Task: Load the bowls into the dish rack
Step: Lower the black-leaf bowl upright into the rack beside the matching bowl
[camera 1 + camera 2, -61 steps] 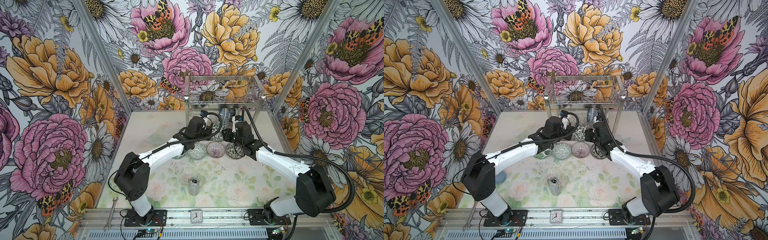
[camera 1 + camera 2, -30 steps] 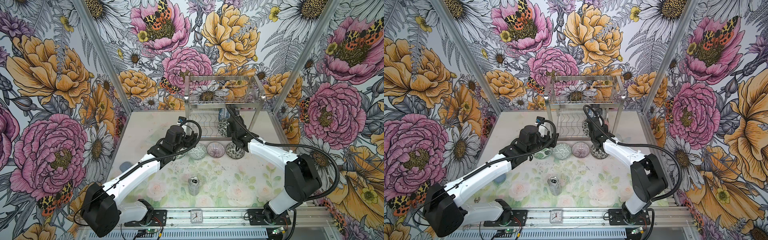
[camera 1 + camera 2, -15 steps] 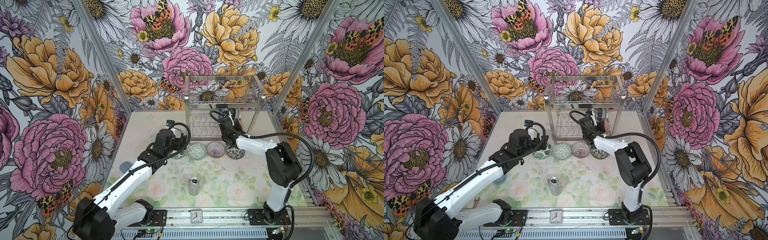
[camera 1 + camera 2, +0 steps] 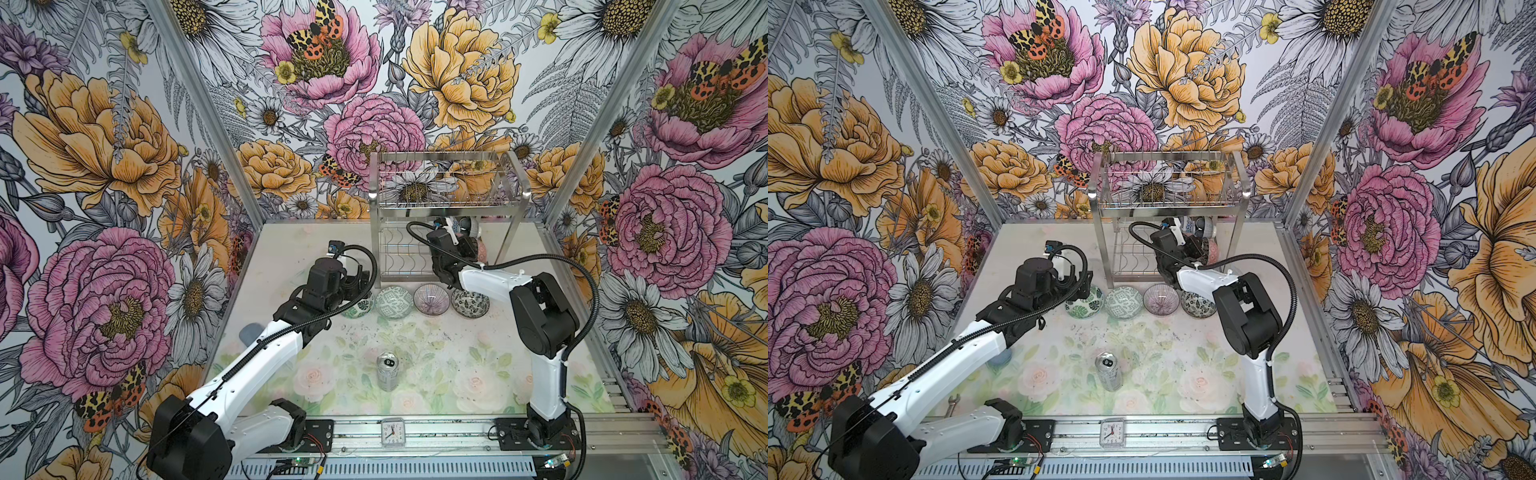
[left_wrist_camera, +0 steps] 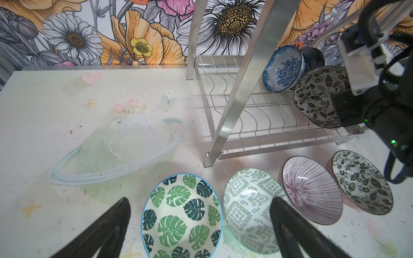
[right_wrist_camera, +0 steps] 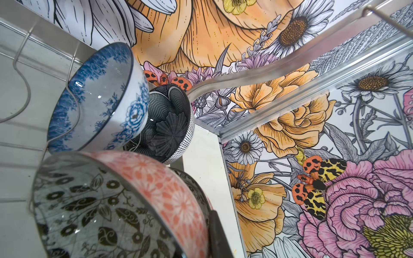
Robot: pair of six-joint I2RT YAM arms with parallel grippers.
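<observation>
The dish rack (image 4: 446,195) (image 4: 1167,195) stands at the back. On its lower wires (image 5: 257,125) lean a blue bowl (image 5: 283,68) (image 6: 98,98) and a black bowl (image 5: 312,58) (image 6: 169,125). My right gripper (image 4: 467,248) (image 4: 1198,248) (image 6: 207,236) is shut on the rim of a pink-sided, leaf-patterned bowl (image 5: 317,96) (image 6: 89,212) beside them. In front of the rack sit a leaf bowl (image 4: 358,305) (image 5: 182,216), a geometric bowl (image 4: 394,302) (image 5: 248,212), a purple bowl (image 4: 431,298) and a floral bowl (image 4: 469,302). My left gripper (image 4: 361,282) (image 5: 201,223) hangs open over the leaf bowl.
A silver can (image 4: 387,370) (image 4: 1108,370) stands upright mid-table, nearer the front. A small clock (image 4: 392,432) sits on the front rail and a wrench (image 4: 953,403) lies at the front left. Rack legs (image 5: 245,67) stand close behind the bowl row.
My left gripper has drawn back leftward, still open, and now hangs over the leaf bowl. My right arm has folded and carried its bowl further into the rack's lower tier.
</observation>
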